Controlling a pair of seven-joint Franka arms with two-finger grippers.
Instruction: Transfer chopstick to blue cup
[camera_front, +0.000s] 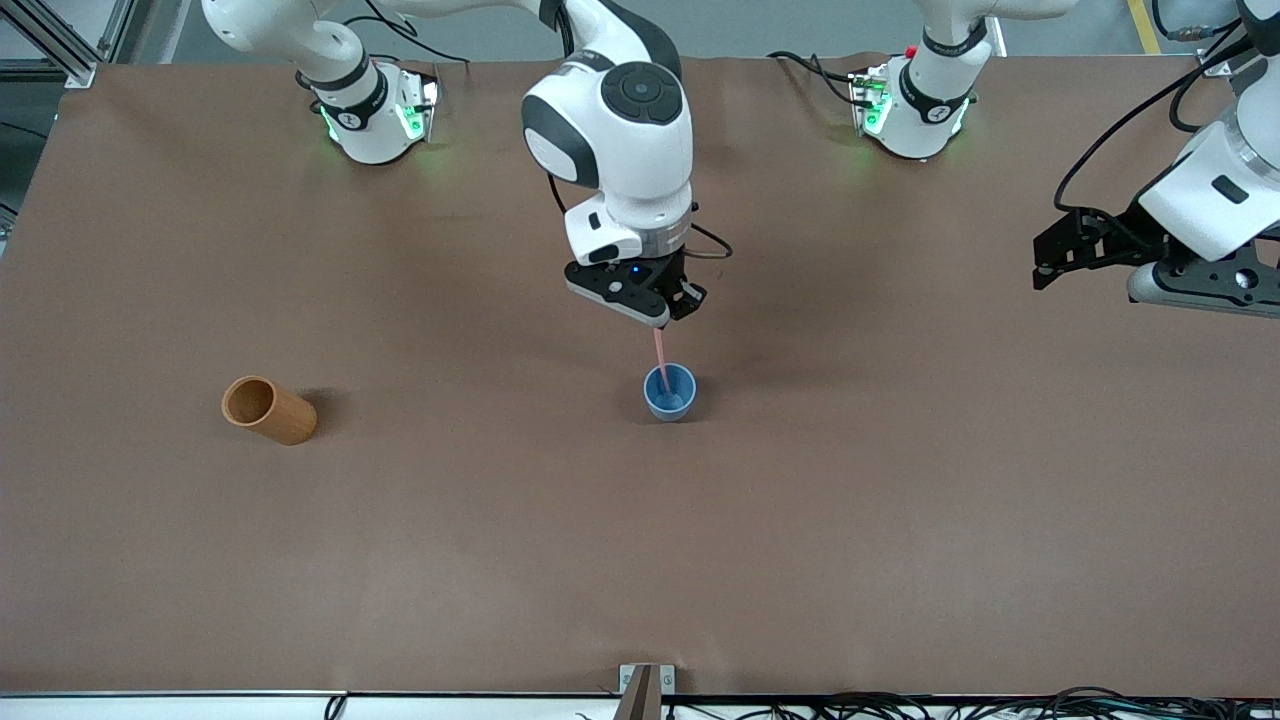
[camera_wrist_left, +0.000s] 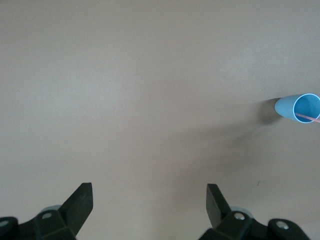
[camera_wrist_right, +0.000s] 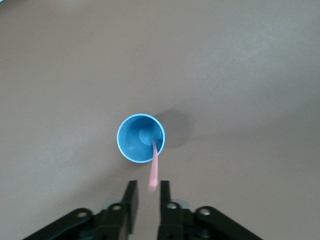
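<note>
The blue cup (camera_front: 670, 392) stands upright at the middle of the table. The pale pink chopstick (camera_front: 660, 352) has its lower end inside the cup and leans up toward my right gripper (camera_front: 661, 325), which hangs just over the cup. In the right wrist view the cup (camera_wrist_right: 131, 140) is below the gripper (camera_wrist_right: 148, 186). The chopstick's (camera_wrist_right: 154, 170) top end sits between the slightly parted fingers with a gap on each side. My left gripper (camera_front: 1042, 268) waits open and empty in the air over the left arm's end of the table (camera_wrist_left: 150, 192). Its view shows the cup (camera_wrist_left: 292, 106) far off.
An orange-brown wooden cylindrical holder (camera_front: 268, 409) stands upright toward the right arm's end of the table, well apart from the cup. The brown table cover (camera_front: 900, 500) is bare around the cup. Cables run along the table's near edge.
</note>
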